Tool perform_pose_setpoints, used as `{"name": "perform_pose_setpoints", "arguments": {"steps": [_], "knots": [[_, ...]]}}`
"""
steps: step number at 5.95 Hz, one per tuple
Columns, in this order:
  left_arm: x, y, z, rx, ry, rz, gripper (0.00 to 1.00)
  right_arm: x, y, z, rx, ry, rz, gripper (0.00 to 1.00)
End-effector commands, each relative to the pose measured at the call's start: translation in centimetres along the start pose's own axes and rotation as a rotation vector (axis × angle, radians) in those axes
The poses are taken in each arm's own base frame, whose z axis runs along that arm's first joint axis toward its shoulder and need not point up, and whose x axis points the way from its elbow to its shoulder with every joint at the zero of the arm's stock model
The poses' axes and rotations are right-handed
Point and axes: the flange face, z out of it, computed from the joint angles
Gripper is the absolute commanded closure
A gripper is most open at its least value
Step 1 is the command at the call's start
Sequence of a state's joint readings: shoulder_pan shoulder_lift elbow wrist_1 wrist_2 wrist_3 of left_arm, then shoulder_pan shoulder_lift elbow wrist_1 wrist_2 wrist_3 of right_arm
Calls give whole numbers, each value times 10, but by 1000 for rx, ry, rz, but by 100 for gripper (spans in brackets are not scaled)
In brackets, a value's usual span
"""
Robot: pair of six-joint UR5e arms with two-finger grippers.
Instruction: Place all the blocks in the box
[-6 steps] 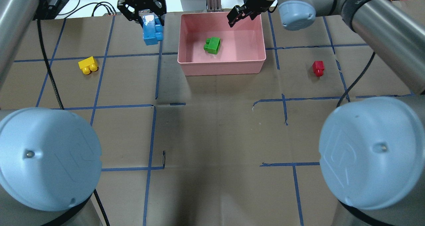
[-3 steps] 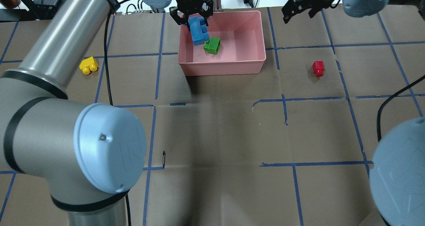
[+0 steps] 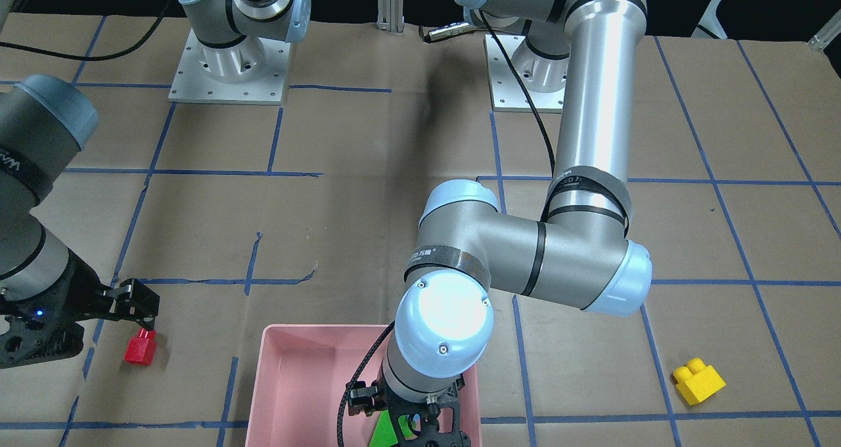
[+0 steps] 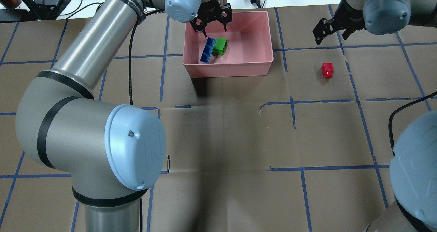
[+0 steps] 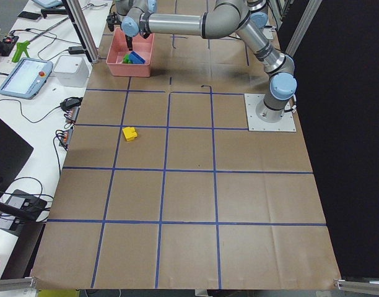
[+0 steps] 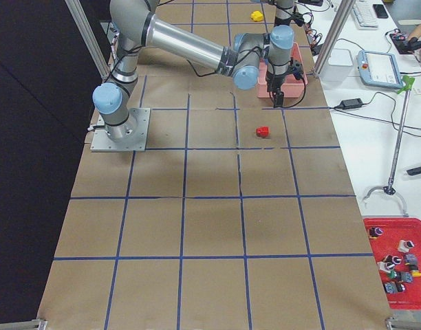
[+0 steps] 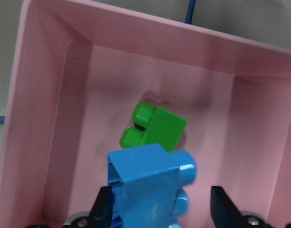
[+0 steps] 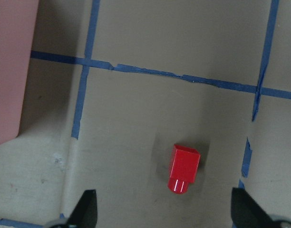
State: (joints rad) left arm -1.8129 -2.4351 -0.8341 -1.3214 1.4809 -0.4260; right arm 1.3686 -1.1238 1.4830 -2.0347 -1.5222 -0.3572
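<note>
The pink box (image 4: 263, 59) stands at the table's far middle. A green block (image 4: 220, 46) lies inside it, with the light-blue block (image 4: 207, 50) right beside it and touching it. My left gripper (image 4: 211, 27) hangs open over the box's far left part, just above both blocks; the left wrist view shows the blue block (image 7: 150, 190) loose between the spread fingers. The red block (image 4: 327, 70) lies on the table right of the box. My right gripper (image 4: 330, 34) is open and empty a little beyond it, with the red block (image 8: 184, 168) between its fingers in the right wrist view. The yellow block (image 3: 698, 381) lies far out on my left side.
The brown paper table cover carries blue tape lines (image 4: 293, 112). My left arm's elbow (image 4: 135, 146) looms large over the near left of the overhead view and hides the yellow block there. Devices and cables lie beyond the far table edge (image 4: 51, 1).
My left gripper carried the blue block rightward over the box and let it go; it now lies beside the green block. My right gripper moved right, away from the box, toward the red block.
</note>
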Motion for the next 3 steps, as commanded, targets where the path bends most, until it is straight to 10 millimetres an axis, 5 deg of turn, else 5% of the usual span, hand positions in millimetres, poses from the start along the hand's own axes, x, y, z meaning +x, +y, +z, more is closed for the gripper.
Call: {"name": "perform_pose_setpoints", "arguments": {"steps": [1, 3], "knots": [[-22, -12, -52, 55, 17, -13, 1, 21, 0, 64, -35, -12, 46, 4], [-151, -45, -131, 61, -11, -28, 1, 40, 10, 102, -91, -32, 103, 5]]}}
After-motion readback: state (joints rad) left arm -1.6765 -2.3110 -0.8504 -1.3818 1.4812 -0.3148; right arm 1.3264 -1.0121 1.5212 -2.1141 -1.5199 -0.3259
